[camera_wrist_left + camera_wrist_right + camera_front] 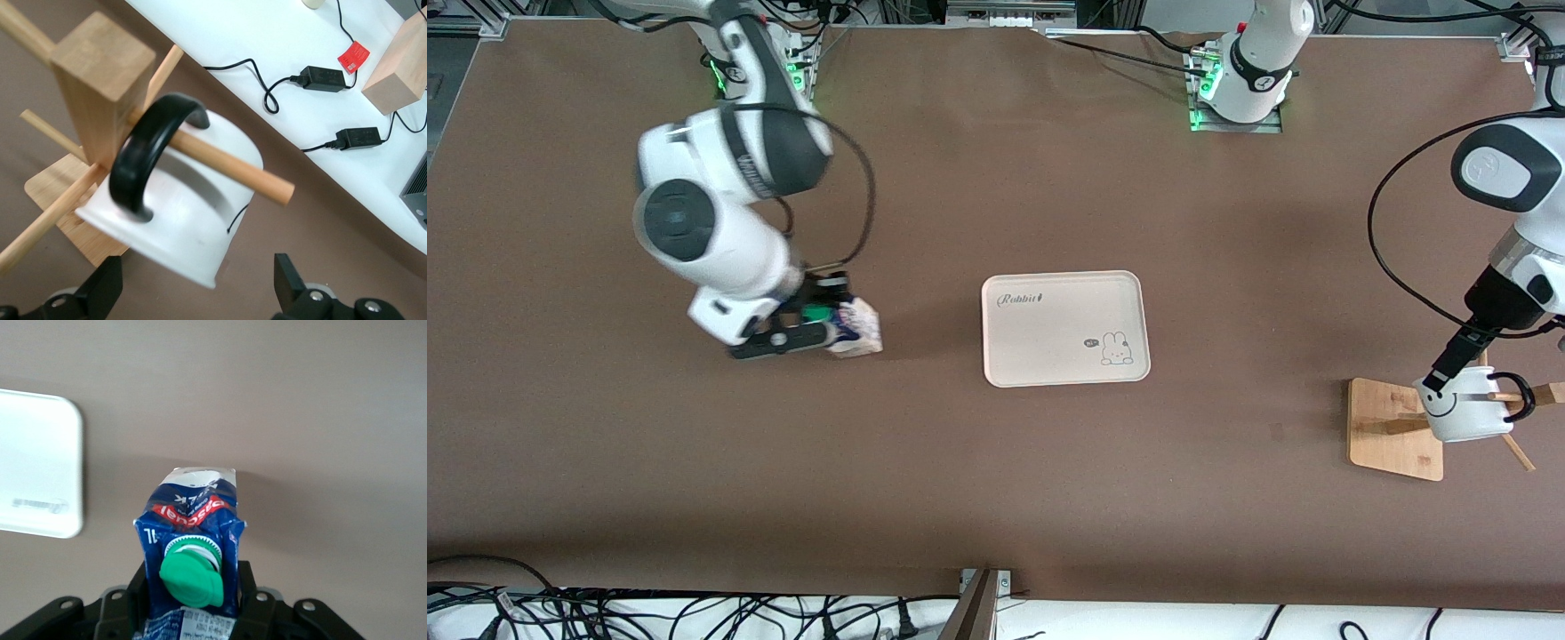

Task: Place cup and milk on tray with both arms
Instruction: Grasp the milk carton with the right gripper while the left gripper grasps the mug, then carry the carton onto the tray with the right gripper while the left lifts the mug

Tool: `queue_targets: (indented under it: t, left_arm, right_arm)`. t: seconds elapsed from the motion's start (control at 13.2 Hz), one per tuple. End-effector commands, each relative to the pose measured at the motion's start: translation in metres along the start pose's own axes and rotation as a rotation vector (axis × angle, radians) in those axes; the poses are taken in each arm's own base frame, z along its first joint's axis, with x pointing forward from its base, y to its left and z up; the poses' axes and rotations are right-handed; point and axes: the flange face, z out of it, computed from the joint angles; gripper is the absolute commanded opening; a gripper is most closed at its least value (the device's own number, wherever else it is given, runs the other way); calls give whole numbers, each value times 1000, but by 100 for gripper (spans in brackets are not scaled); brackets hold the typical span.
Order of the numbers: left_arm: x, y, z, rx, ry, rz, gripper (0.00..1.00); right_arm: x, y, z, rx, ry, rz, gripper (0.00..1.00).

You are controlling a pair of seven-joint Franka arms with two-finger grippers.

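Gripping the milk carton [192,540] is confirmed for the right gripper [193,600], fingers closed on its sides; a level carry to the tray [1064,328] is advised. The left gripper [193,293], jaws open, is held at the mug [180,220], which hangs on a wooden rack [100,73] peg; sliding off along the peg is advised.

You have a brown table [996,480] carrying two things: the cream tray [1064,328] at its middle and a wooden rack base [1391,434] toward the left arm's end, slightly nearer the front camera
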Motion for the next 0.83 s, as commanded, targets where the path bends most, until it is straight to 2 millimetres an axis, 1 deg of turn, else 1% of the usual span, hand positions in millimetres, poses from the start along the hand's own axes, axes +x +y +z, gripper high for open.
queue_targets:
  t: [0.0, 0.08, 0.15, 0.23, 0.3, 0.38, 0.53, 0.6, 0.75]
  left_arm:
    - [13, 8, 8, -35, 8, -18, 100]
    - [14, 7, 10, -40, 10, -9, 97]
    - [13, 7, 11, -41, 7, 32, 79]
    - [14, 9, 10, -41, 8, 76, 52]
    - [19, 13, 6, -45, 19, 110, 35]
    - [19, 13, 6, -43, 18, 128, 28]
    - [19, 14, 4, -45, 21, 161, 21]
    - [18, 15, 3, -45, 22, 169, 16]
    - [17, 16, 2, -46, 10, 197, 14]
  right_arm:
    - [2, -91, 15, 5, 13, 57, 54]
    - [2, -120, 24, 11, 21, 78, 54]
    - [1, -146, 31, 19, 28, 83, 54]
    - [0, -162, 35, 29, 35, 81, 54]
    - [-2, -173, 37, 37, 42, 73, 54]
    - [-6, -182, 38, 47, 53, 62, 54]
    - [-10, -193, 44, 48, 56, 57, 54]
    - [-10, -195, 48, 50, 60, 65, 54]
    - [-12, -201, 47, 56, 70, 65, 54]
